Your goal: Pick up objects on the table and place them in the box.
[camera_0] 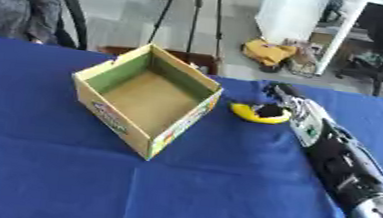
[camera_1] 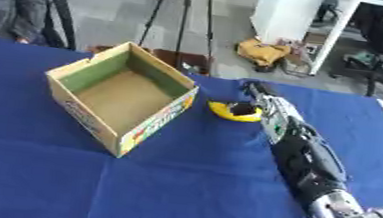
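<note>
An open cardboard box (camera_0: pixel 112 119) with a green inner wall and a printed outside stands on the blue table (camera_0: pixel 47 177), left of centre; nothing shows inside it. A yellow curved object (camera_0: pixel 253 115) lies on the cloth just right of the box's far right corner. My right arm runs in from the lower right, and my right hand (camera_0: pixel 282 98) sits at the yellow object's far right end. Dark fingers (camera_1: pixel 246 109) curl over the object's top. My left hand does not show.
A wide stretch of blue cloth (camera_1: pixel 64 189) lies in front of the box. Beyond the table's far edge are a tripod (camera_0: pixel 191 10), a white cabinet (camera_0: pixel 292 12), yellow clutter on the floor (camera_0: pixel 268 52) and a seated person at the far left.
</note>
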Tool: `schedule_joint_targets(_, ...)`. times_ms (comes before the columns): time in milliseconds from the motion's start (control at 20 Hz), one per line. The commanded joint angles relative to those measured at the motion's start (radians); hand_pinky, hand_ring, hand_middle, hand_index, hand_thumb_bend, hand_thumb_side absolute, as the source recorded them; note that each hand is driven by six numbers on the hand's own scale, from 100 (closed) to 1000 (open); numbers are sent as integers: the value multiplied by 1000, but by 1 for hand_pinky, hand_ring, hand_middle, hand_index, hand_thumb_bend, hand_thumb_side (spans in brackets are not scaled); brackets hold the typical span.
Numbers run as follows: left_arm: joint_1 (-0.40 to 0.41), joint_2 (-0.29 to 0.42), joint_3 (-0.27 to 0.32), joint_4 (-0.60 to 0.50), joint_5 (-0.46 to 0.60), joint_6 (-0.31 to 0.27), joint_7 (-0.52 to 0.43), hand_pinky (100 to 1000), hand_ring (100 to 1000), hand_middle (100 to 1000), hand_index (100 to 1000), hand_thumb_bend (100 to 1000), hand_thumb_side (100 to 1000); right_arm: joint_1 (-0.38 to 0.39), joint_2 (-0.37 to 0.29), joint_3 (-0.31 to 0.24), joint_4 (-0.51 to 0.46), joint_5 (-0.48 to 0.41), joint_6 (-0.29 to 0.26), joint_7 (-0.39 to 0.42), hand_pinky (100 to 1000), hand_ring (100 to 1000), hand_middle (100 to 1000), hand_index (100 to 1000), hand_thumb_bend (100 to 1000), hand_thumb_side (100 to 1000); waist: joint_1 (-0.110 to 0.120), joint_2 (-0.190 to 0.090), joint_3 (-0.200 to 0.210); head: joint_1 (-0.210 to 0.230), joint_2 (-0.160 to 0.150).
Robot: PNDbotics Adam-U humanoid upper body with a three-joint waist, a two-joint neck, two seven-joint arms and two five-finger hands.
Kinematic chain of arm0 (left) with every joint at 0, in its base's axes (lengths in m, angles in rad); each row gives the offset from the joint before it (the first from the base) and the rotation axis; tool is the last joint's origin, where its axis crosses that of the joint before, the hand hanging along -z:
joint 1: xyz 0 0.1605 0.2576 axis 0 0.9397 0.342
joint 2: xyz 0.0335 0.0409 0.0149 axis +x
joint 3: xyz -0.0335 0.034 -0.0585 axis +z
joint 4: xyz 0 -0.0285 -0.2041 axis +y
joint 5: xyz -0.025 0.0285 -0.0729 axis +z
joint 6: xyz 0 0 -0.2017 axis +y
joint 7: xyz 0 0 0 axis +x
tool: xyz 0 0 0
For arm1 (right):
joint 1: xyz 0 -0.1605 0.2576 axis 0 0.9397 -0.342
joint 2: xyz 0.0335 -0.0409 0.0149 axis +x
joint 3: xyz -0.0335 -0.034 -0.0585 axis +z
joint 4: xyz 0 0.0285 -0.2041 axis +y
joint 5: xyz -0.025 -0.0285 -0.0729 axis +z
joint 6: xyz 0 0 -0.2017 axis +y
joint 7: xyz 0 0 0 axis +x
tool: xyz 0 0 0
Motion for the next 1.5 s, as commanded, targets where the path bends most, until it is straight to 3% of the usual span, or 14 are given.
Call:
schedule_joint_targets(50, -15, 12, 6, -18, -3, -1, -2, 603, 626, 682, 699, 557, 1000, -7, -43, -4, 10, -10, 0, 46, 783, 895, 815, 895, 212, 362, 8, -10, -4, -3, -13)
schedule_joint_targets(350, -13, 11, 9, -18, -4, -1, -1, 603, 626, 682, 699, 557, 1000, -1, -43, -11, 11, -23, 1, 86, 780, 889, 808, 892, 239, 400, 12, -9, -8, -1, -15)
schedule_joint_targets(500, -11, 11, 11, -18, -3, -2, 0, 603, 626, 682, 699, 557, 1000, -2, -47, -19, 4, -29, -8, 56, 765, 871, 797, 889, 219, 473, 11, -11, -13, 0, -15)
schedule_joint_targets(750, -10, 11, 13, -17, -3, -3, 1, 603, 626, 682, 699, 558, 1000, -5, -53, -31, -13, -19, -35, -37, 736, 823, 766, 881, 243, 495, 9, -15, -23, 3, -15)
schedule_joint_targets(950, -9, 13, 15, -15, -3, -4, 2, 604, 625, 682, 699, 559, 1000, -8, -57, -32, -29, -22, -55, -56, 733, 816, 760, 880, 267, 512, 5, -22, -30, 4, -16)
schedule_joint_targets(1200, -8, 14, 17, -14, -2, -6, 3, 604, 625, 682, 699, 560, 1000, -5, -57, -28, -19, -33, -60, -1, 739, 830, 773, 886, 373, 473, 2, -28, -34, 7, -19)
schedule_joint_targets(1300, -7, 15, 18, -14, -2, -6, 3, 605, 625, 682, 699, 560, 1000, -4, -57, -22, -10, -33, -60, 50, 746, 832, 783, 889, 436, 423, 2, -29, -35, 8, -19)
schedule_joint_targets(1500, -7, 14, 19, -13, -1, -6, 4, 605, 625, 682, 699, 560, 1000, -5, -61, -16, -14, -15, -53, 183, 752, 833, 787, 887, 452, 403, 2, -30, -38, 10, -17)
